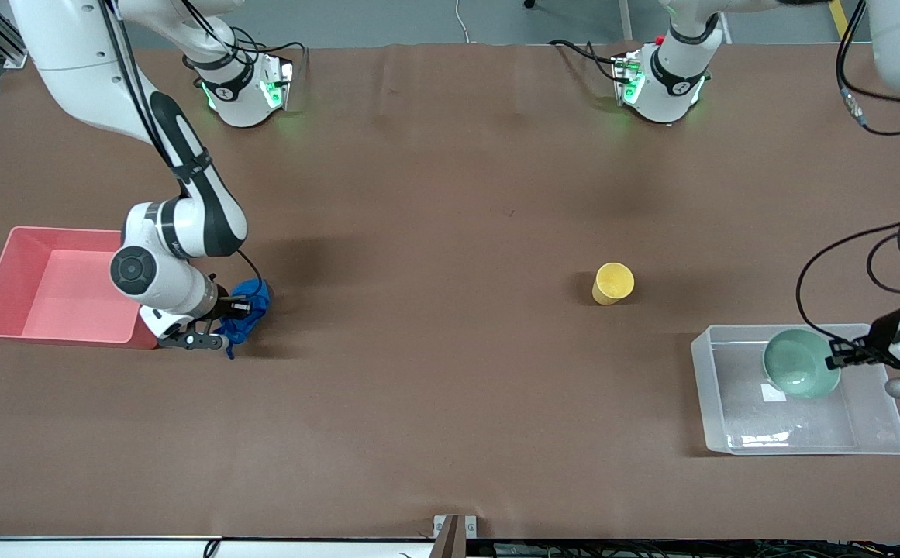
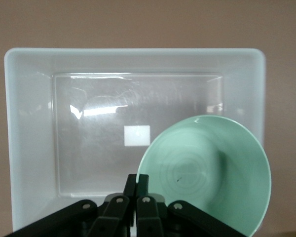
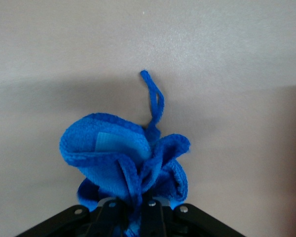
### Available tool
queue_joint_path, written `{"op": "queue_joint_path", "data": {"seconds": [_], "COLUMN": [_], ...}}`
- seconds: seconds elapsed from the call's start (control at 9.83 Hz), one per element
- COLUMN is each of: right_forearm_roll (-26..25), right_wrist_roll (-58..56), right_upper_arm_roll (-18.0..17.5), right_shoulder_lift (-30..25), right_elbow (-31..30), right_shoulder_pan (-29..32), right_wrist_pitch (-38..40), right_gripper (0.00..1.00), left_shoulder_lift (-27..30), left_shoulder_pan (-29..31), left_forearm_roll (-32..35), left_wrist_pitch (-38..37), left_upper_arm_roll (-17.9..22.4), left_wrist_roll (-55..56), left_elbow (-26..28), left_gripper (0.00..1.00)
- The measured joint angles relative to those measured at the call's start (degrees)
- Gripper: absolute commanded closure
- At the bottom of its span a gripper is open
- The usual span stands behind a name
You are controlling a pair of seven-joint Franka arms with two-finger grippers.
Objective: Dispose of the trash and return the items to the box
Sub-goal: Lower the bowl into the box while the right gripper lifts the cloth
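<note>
so the right gripper (image 1: 221,322) is pinched on the blue cloth wad (image 1: 248,304) just beside the pink bin (image 1: 0,271) at the right arm's end of the table (left gripper (image 1: 845,358) is clamped on the mint bowl (image 1: 800,372) rim over the clear tub (image 1: 876,434)).

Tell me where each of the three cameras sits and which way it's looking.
Front view: high across the table, facing both arms; shows the yellow cup and pink bin.
Left wrist view: on the left arm, looking down past the left claw, pinching the green bowl over the clear box.
Right wrist view: on the right arm, right claw gripping the blue cloth.
Front shares bowl, box, cloth.
</note>
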State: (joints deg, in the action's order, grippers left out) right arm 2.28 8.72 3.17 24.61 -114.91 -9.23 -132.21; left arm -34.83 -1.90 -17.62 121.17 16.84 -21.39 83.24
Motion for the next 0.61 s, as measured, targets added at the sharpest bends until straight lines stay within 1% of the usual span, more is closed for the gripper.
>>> {"op": "queue_joint_path", "data": {"seconds": [0.1,0.2,0.31,0.41,0.51,0.61], "right_forearm_roll": [0.0,-0.2,-1.5,-4.0,-6.1,-6.9], "right_wrist_roll": [0.0,-1.0,-3.8,-8.4,-14.3,-20.1], "right_upper_arm_roll": [0.4,0.8,1.1,1.3,1.5,1.7], "right_shoulder_lift": [-4.0,-8.8,-13.3,-16.6,-18.1,-18.0], "right_elbow": [2.7,5.8,8.1,8.9,8.9,8.6], "right_shoulder_pan": [0.2,1.2,3.3,6.7,11.1,15.8], "right_wrist_pitch": [7.8,15.7,21.8,24.8,25.5,24.9], "right_gripper": [0.99,0.99,0.99,0.99,0.99,0.99], "left_shoulder_lift": [-2.5,-4.4,-6.1,-8.1,-9.9,-10.8], "left_shoulder_pan": [0.0,-0.3,-0.5,-0.5,-0.5,-0.5], "left_forearm_roll": [-1.0,-1.4,-2.1,-3.5,-4.7,-5.1], "left_wrist_pitch": [0.8,3.1,6.4,9.9,12.1,12.7], "left_upper_arm_roll": [0.1,0.0,-0.1,-0.1,-0.2,-0.2], "left_wrist_roll": [-0.2,-0.1,-0.1,-0.1,-0.2,-0.2], "left_elbow": [-1.6,-2.2,-2.2,-2.2,-2.0,-1.7], "left_gripper": [0.99,0.99,0.98,0.96,0.91,0.52]}}
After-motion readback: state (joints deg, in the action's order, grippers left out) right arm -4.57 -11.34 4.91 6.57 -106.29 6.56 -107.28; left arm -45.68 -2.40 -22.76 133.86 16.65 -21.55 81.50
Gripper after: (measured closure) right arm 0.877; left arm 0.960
